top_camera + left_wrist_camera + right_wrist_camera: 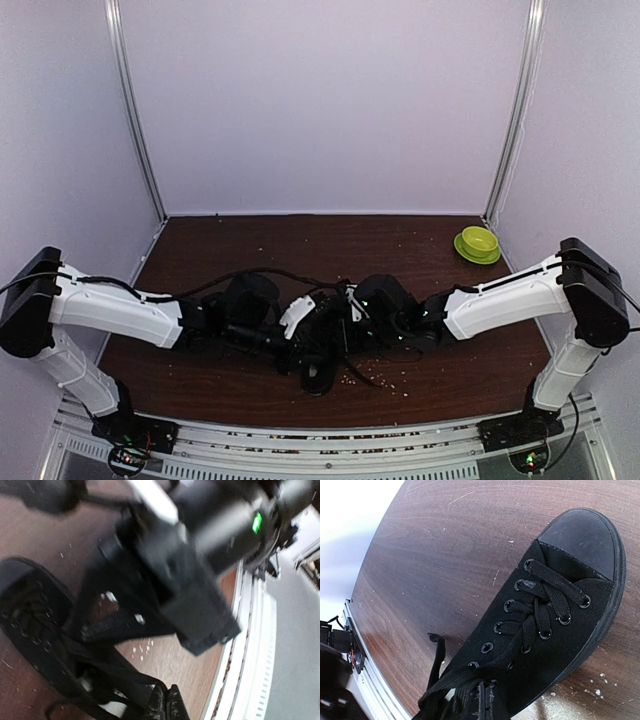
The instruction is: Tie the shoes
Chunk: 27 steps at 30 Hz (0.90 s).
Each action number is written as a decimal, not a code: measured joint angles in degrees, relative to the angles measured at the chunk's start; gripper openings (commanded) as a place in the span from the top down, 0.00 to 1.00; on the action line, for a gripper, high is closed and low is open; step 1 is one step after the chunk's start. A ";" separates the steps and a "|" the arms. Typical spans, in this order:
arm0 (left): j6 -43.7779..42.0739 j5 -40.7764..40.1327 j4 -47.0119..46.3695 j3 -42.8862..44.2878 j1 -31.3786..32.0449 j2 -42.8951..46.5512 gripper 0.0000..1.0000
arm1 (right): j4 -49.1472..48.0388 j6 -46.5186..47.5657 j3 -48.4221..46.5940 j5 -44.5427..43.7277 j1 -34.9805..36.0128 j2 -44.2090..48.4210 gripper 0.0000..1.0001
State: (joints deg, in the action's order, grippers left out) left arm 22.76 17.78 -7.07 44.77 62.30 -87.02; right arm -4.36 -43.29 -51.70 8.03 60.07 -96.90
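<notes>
The black sneaker (318,376) lies at the table's near middle, with both arms meeting over it. In the right wrist view the shoe (555,625) shows its toe cap at the upper right and its crossed laces (542,605). My right gripper (485,704) is shut over the shoe's top eyelets, pinching a lace strand. A loose lace end (437,656) trails onto the table to the left. In the left wrist view the shoe (30,625) is at the left. My left gripper (167,703) is shut on a slack lace (120,676). The right arm's black wrist (200,565) hangs above.
A green bowl (478,244) stands at the back right of the brown table (250,250). Pale crumbs (385,372) are scattered near the shoe. The table's white metal front rail (250,670) is close to the left gripper. Purple walls enclose the cell.
</notes>
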 measured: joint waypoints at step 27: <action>1.60 -14.84 12.46 0.74 2.51 9.18 0.42 | -1.95 0.04 1.27 0.94 0.00 0.04 1.00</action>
State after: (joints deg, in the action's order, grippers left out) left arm 24.36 2.94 5.39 45.52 64.82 -77.84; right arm -6.31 -43.24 -50.43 8.97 60.07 -96.86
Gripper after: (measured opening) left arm 0.602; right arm 0.007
